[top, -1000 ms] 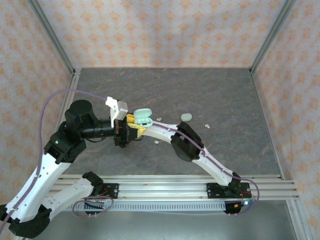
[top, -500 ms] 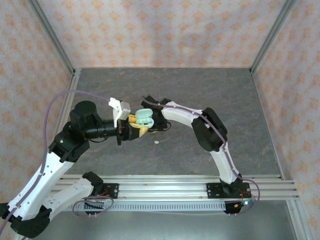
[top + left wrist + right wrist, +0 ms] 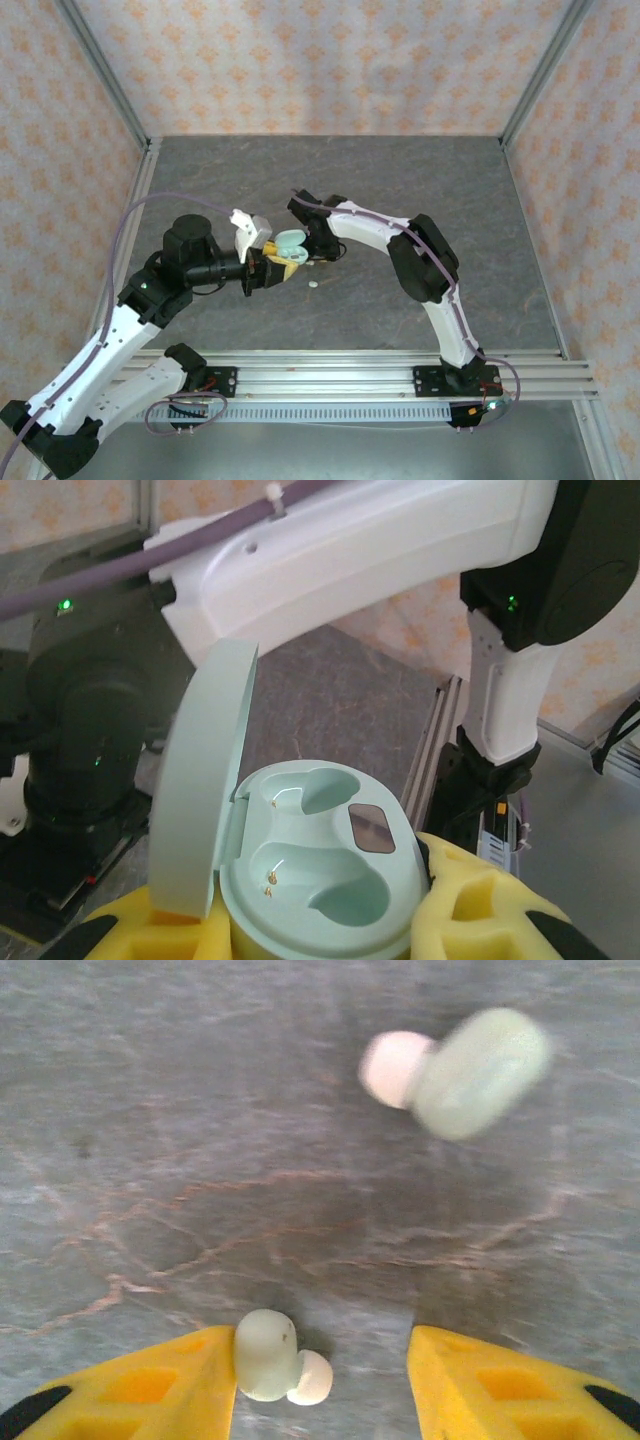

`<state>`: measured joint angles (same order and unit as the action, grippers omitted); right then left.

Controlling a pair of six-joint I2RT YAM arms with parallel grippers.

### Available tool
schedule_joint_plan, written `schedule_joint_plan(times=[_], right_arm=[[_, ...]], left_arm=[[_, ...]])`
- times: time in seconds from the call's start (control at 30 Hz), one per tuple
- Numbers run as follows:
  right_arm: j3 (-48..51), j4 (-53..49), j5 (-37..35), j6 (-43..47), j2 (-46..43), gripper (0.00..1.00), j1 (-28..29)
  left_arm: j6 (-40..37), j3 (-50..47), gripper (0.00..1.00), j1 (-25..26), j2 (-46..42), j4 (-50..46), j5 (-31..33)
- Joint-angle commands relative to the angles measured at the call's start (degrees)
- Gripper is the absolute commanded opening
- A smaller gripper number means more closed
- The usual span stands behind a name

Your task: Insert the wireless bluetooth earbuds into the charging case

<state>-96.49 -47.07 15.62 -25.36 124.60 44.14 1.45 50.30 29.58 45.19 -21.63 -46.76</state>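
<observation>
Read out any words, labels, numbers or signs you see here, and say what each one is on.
No readable text anywhere.
The charging case has a small dark panel beside its wells, blank as far as it shows.
The near earbud and the blurred far earbud carry no markings.

right wrist: upper earbud (image 3: 455, 1070) is smearing into a blur | my right fingertips (image 3: 500, 1385) are running off the bottom edge | left wrist: charging case (image 3: 310, 880) is getting cut by the frame's lower edge between my left pads (image 3: 480, 910) | top: loose earbud (image 3: 313, 286) is showing as a speck — shape untellable
</observation>
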Motion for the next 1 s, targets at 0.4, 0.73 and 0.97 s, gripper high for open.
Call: schedule_joint_plan(times=[0.4,0.73,0.97], right_arm=[[-9.37,-15.28,-7.18,6.33,-1.66,0.44,-0.9],[-14.06,-19.06,-8.26,7.89,3.13,0.41,0.16],[-13.64,-19.51,-9.08,4.54,3.7,0.37,0.0]], left_arm=[[-0.62,-7.49,0.0,-0.41,-5.18,9.18,5.45],[-2.39,-7.74,0.0,-0.35,-5.37,6.6,7.01],[-2.75,-7.68,0.0,-0.34,-5.27,5.92,7.29]])
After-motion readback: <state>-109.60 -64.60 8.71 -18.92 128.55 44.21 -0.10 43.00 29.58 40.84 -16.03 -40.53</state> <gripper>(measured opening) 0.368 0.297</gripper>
